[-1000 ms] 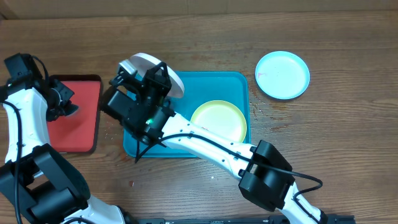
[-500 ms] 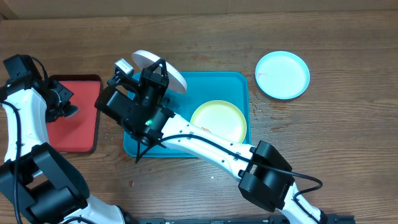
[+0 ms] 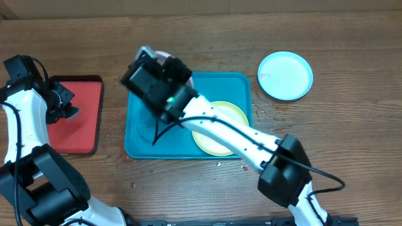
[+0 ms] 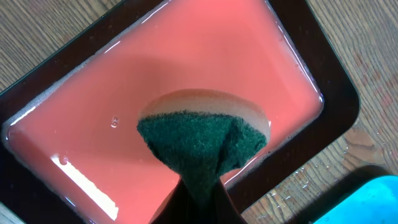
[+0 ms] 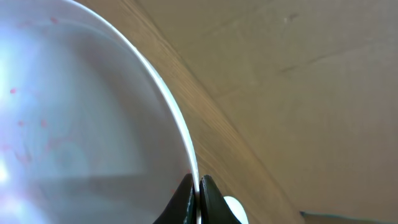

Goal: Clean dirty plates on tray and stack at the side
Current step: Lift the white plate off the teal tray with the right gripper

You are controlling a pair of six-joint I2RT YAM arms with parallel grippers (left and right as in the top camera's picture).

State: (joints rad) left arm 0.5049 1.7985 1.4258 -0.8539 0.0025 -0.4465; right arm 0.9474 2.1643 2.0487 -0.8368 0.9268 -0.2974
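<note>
My right gripper point(image 5: 198, 190) is shut on the rim of the white plate point(image 5: 74, 124), which carries faint red specks and is held up on edge. From overhead the gripper point(image 3: 154, 70) hangs over the far left corner of the teal tray point(image 3: 141, 135), and only a sliver of the white plate point(image 3: 161, 56) shows. The yellow-green plate point(image 3: 233, 116) lies in the tray, partly under the right arm. The light blue plate point(image 3: 286, 75) lies on the table to the right. My left gripper point(image 4: 202, 186) is shut on a green sponge point(image 4: 199, 140) over the red tray.
The red tray point(image 3: 85, 116) with a dark rim stands at the left and holds shallow liquid point(image 4: 186, 68). A corner of the teal tray point(image 4: 373, 199) shows next to it. Wet drops lie on the wood between the two trays.
My right arm has swung right and toward the back with the white plate, from over the tray's left edge to its far left corner. The left arm has not moved.
</note>
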